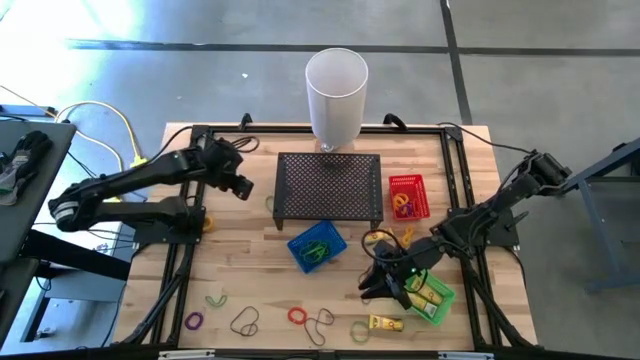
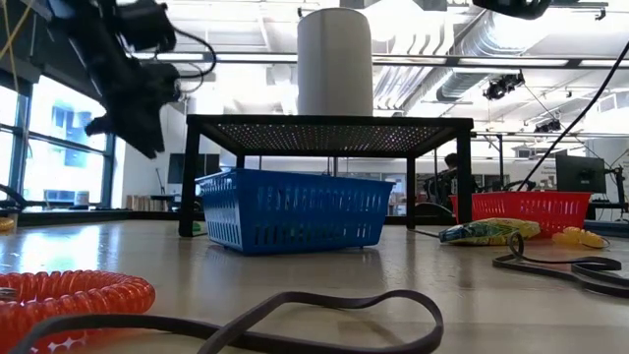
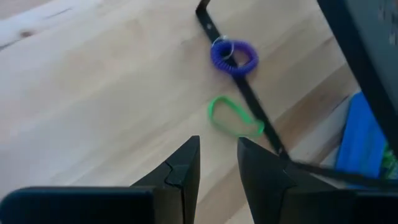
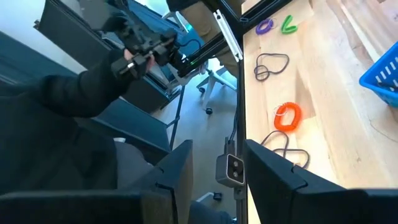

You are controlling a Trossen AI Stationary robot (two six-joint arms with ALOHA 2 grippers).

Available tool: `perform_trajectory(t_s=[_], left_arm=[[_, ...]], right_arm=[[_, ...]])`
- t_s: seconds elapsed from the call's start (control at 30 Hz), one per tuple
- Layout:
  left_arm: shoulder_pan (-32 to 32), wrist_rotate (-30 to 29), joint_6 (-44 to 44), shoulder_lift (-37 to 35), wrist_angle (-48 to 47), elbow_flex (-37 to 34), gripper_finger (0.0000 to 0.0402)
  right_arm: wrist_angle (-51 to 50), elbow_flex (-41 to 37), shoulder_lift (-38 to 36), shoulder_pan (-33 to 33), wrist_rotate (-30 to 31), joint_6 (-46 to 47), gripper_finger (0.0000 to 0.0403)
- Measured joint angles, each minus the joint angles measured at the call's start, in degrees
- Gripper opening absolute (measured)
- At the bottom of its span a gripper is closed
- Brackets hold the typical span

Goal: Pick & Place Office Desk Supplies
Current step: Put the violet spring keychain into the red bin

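Two dark, near-black arms built of slim tubular links and chunky rounded joint housings. Left arm (image 1: 130, 185) matte black with a pale band at the base joint and a blocky wrist. Right arm (image 1: 500, 210) likewise black, with thin black cables looping beside the links. Left gripper (image 3: 217, 168) ending in two flat, tapered dark fingers (image 3: 183, 171) with stepped inner edges, above a wide black body. Right gripper (image 4: 217, 171) of the same pattern: two broad angular black fingers (image 4: 174, 171), notched inside.
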Motion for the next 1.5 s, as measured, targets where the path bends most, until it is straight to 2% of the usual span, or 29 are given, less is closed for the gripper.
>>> perform_trajectory(t_s=[0.13, 0.37, 0.5, 0.7, 0.93, 1.13, 1.5], left_arm=[[4.2, 4.3, -1.6, 2.2, 8.7, -3.8, 0.0126], [8.8, 11.7, -4.5, 8.9, 21.6, -8.3, 0.0199], [8.8, 11.0, -8.7, 14.2, 26.0, -8.4, 0.0220], [7.7, 10.5, -10.4, 21.8, 30.8, -8.4, 0.0223], [4.3, 10.6, -10.4, 27.0, 39.7, -8.4, 0.0223], [3.3, 7.0, -10.4, 28.2, 41.0, -8.4, 0.0223], [3.3, 7.3, -11.3, 28.2, 40.0, -8.4, 0.0223]], right_arm=[[0.0, 0.0, 0.0, -0.1, -0.8, 0.0, 0.0128], [-0.8, 0.0, 0.0, -0.1, -1.2, 0.8, 0.0128], [-0.9, 0.0, 0.0, -0.1, -1.4, 1.0, 0.0128], [-2.4, 0.0, -0.9, -0.1, -1.4, 1.4, 0.0128], [-3.0, 0.0, -1.0, -0.2, -1.2, 1.7, 0.0128], [-3.1, 0.0, -1.0, -1.3, -3.2, 2.3, 0.0128], [-3.4, 0.0, -1.0, -3.4, -7.2, 2.3, 0.0128]])
